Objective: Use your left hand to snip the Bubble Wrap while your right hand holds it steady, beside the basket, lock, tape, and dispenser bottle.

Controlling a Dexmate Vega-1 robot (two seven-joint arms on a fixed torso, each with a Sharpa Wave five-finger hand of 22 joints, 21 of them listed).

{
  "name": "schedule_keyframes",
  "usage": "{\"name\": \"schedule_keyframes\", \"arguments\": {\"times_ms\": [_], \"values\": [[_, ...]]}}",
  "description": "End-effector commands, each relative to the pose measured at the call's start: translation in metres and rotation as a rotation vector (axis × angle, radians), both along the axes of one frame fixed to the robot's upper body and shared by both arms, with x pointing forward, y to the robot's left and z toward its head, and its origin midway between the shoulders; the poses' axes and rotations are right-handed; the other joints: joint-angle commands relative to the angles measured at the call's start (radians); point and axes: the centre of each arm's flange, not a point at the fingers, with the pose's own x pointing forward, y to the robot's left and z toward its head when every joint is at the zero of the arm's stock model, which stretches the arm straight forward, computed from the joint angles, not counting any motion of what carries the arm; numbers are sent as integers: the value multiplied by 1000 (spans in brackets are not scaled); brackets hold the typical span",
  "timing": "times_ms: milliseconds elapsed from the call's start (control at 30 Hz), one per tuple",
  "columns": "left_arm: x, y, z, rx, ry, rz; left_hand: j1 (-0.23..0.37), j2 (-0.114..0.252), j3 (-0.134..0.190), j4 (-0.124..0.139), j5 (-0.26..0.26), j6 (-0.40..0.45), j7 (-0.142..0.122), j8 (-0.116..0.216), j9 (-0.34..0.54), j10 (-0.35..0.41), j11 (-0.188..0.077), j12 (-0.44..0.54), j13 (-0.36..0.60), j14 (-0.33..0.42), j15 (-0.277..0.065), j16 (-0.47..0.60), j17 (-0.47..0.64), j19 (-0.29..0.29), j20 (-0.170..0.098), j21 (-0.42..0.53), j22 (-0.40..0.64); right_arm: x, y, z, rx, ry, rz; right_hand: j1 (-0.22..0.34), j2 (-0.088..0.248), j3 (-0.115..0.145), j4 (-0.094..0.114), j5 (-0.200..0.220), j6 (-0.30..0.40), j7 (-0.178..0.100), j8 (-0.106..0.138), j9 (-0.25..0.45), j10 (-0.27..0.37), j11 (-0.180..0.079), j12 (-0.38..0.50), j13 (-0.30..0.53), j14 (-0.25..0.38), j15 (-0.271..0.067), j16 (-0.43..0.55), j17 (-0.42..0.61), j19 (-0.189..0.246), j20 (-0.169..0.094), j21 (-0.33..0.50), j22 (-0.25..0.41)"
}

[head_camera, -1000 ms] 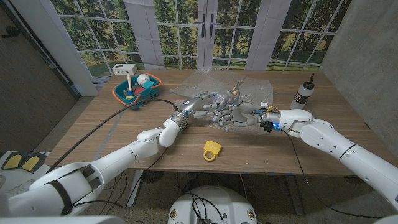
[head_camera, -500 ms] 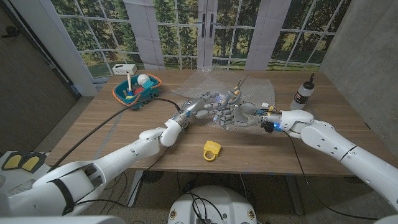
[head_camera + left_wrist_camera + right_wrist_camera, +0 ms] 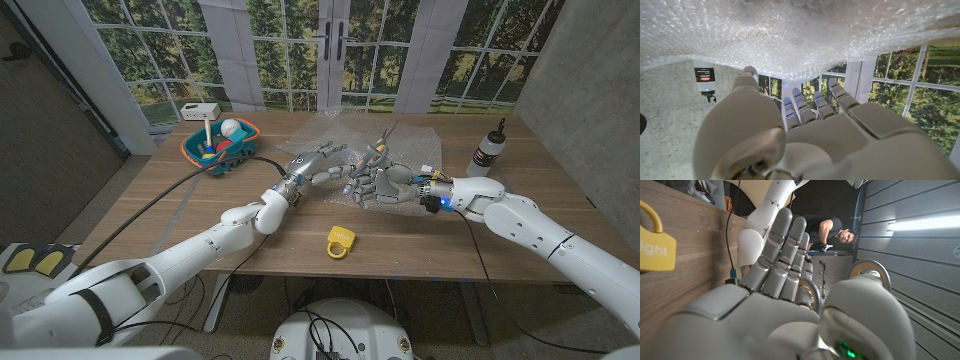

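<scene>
The clear bubble wrap [image 3: 345, 133] lies crumpled on the far middle of the table. My left hand [image 3: 322, 161] reaches toward its near edge with fingers stretched out and nothing in them; in the left wrist view the left hand [image 3: 805, 140] points at the bubble wrap [image 3: 800, 35]. Just right of it, my right hand [image 3: 375, 186] grips grey-handled scissors [image 3: 383, 145] with the blades pointing up and away over the wrap. In the right wrist view the scissors' handle rings [image 3: 869, 266] sit around the fingers of my right hand [image 3: 785, 310].
A teal basket [image 3: 197, 155] with small items stands far left. The yellow lock [image 3: 341, 241] lies near the front middle, also lock [image 3: 652, 240]. The dispenser bottle [image 3: 490, 148] stands far right. A black cable [image 3: 170, 195] runs along my left arm. A person [image 3: 832, 230] stands in the background.
My left hand has moved a little farther toward the bubble wrap, away from the right hand. The right hand and scissors have stayed put.
</scene>
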Motion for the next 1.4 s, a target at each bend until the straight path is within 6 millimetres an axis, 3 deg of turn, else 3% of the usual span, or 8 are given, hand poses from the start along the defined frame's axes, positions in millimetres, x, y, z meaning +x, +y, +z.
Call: {"name": "schedule_keyframes", "arguments": {"times_ms": [33, 800, 1400], "values": [[4, 5, 7, -8, -34, 32, 13, 2, 2, -9, -5, 11, -2, 5, 3, 4, 0, 3, 2, 8, -147, 0, 1, 3, 3, 4, 2, 2, 1, 0, -3, 2, -1, 3, 8, 0, -2, 0, 92, 78, -1, 2, 16, -6, -4, 5, -8, -50, 9, 2, 12, -24, -2, 5], [12, -18, 21, 27, -64, -17, 19, 6, 0, -9, -18, 19, -3, 5, 4, 7, 0, 4, 2, 6, -145, -1, 1, 3, 5, 4, 2, 1, -1, 1, -2, 0, -3, 6, 13, 0, -3, -2, 94, 76, -6, 3, 21, -7, -10, 11, -8, -51, 11, 2, 13, -25, -8, 5], [16, -23, 16, 31, -52, -23, 19, 9, -4, -7, -26, 31, -2, 8, 4, 11, 0, 6, 3, 9, -146, 0, 2, 4, 6, 5, 3, 0, -4, 1, -3, 1, -11, 6, 12, -1, -3, -4, 97, 75, -8, 3, 25, -9, -15, 15, -9, -52, 11, 1, 16, -25, -11, 6]]}}
